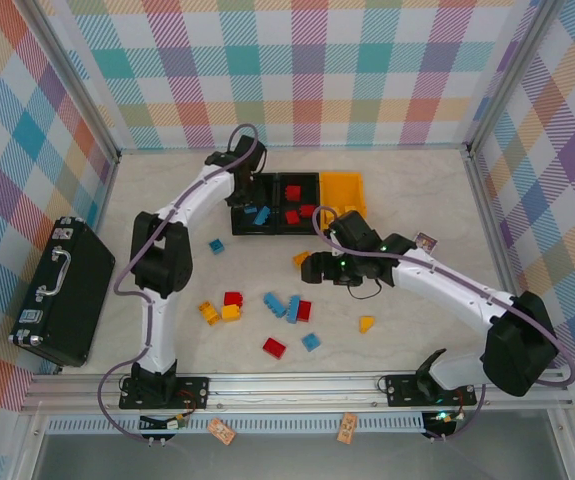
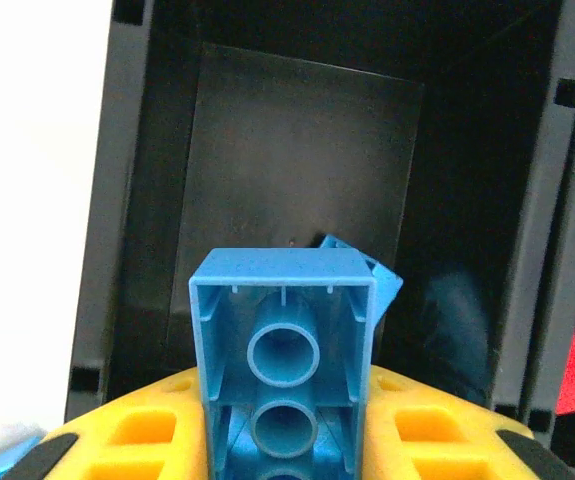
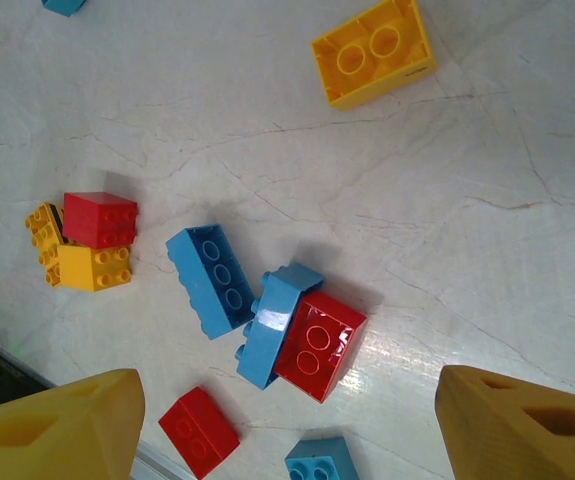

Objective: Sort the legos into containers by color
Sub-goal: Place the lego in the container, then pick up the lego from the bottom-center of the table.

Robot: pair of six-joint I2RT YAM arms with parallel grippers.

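Legos, top view: loose red, blue and yellow ones scattered on the table at centre frame; bins in a row at upper centre, with blue pieces in the left black one, red in the middle black one, and the yellow one at right; left gripper above the left black bin; right gripper low over the table at the right of the scatter, near a yellow piece; suitcase at left edge.

Left wrist view: jaws nearly closed, clamped on a blue brick between yellow fingers; hollow underside faces the camera; brick sits over the black bin's floor; second blue piece partly hidden behind it; red at right edge in the next bin.

Right wrist view: fingers wide apart in the lower corners, nothing held; at lower centre, red brick touching a light-blue one, darker blue just left; red-and-yellow cluster mid left; yellow brick upper right.
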